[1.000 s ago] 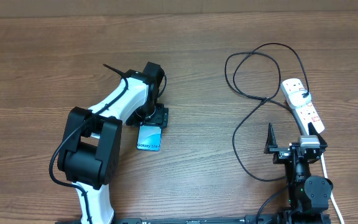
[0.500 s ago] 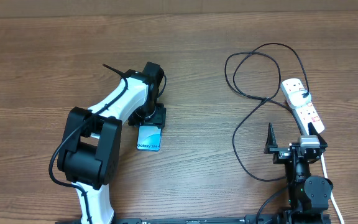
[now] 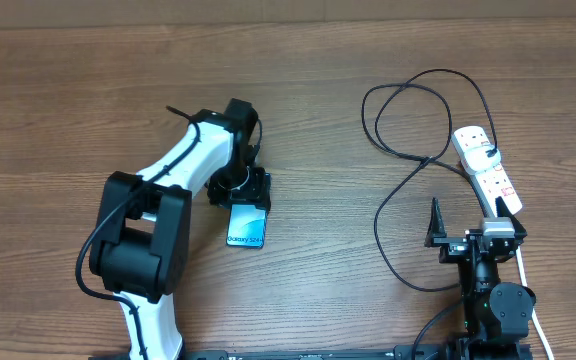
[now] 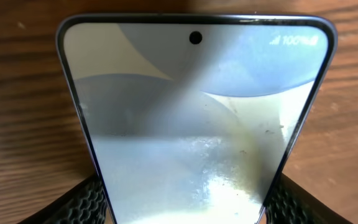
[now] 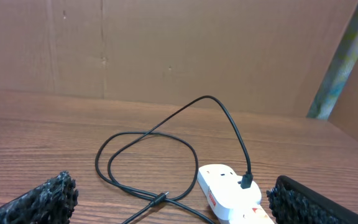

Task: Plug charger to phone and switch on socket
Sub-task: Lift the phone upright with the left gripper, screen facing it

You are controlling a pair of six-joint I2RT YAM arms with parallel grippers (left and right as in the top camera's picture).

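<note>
The phone (image 3: 247,228) is held just off the wood table with "Galaxy S24+" at its near end. My left gripper (image 3: 242,190) is shut on its long sides. In the left wrist view the phone (image 4: 191,118) fills the frame between both fingers of my left gripper (image 4: 185,208). The charger (image 3: 408,110) is a looped black cable at the right, its plug tip (image 3: 426,160) lying free on the table. The socket (image 3: 486,165) is a white strip with a black plug in it. My right gripper (image 3: 471,228) is open and empty, just in front of the socket (image 5: 235,190), the charger tip (image 5: 160,198) ahead of its fingers (image 5: 179,202).
The white cord (image 3: 523,270) runs from the socket past my right arm to the table's front edge. A brown cardboard wall (image 5: 166,50) stands behind the table. Bare wood (image 3: 318,200) lies between the phone and the cable loops.
My left gripper has shifted the phone slightly to the right and toward the front edge. The right arm, the cable and the socket have not moved.
</note>
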